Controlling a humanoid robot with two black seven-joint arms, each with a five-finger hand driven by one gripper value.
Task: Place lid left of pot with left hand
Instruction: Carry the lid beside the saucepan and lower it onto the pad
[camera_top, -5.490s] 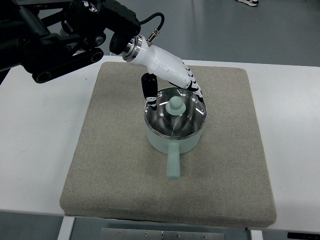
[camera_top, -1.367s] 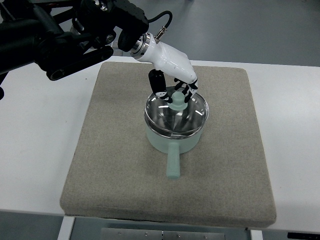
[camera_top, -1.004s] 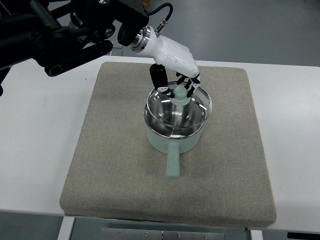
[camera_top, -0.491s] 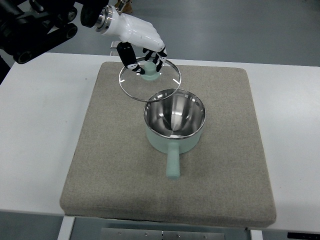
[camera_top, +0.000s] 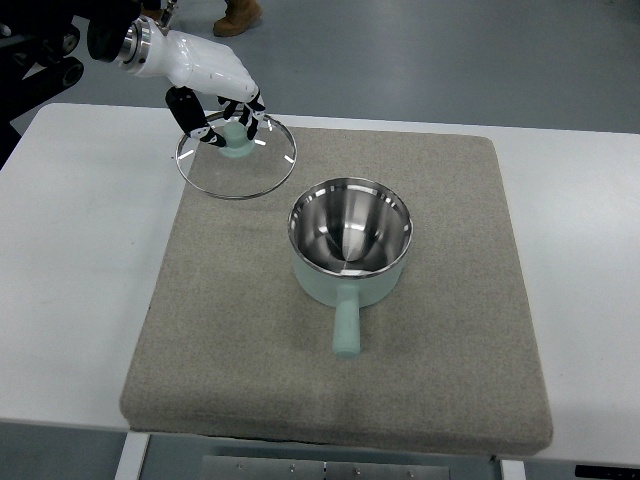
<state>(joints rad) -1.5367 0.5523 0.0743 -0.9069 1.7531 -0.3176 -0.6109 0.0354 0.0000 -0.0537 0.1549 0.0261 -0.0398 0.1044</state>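
Fingers of the left hand (camera_top: 215, 95) are curled round the pale green knob of the glass lid (camera_top: 236, 160), which hangs tilted from that grip, up and to the left of the pot (camera_top: 350, 245), over the far left part of the grey mat (camera_top: 230, 330). Lifting off looks done; what remains is lowering the lid flat onto the mat left of the pot and letting go. The open pot's handle (camera_top: 345, 325) points toward the near edge, its long axis running near to far
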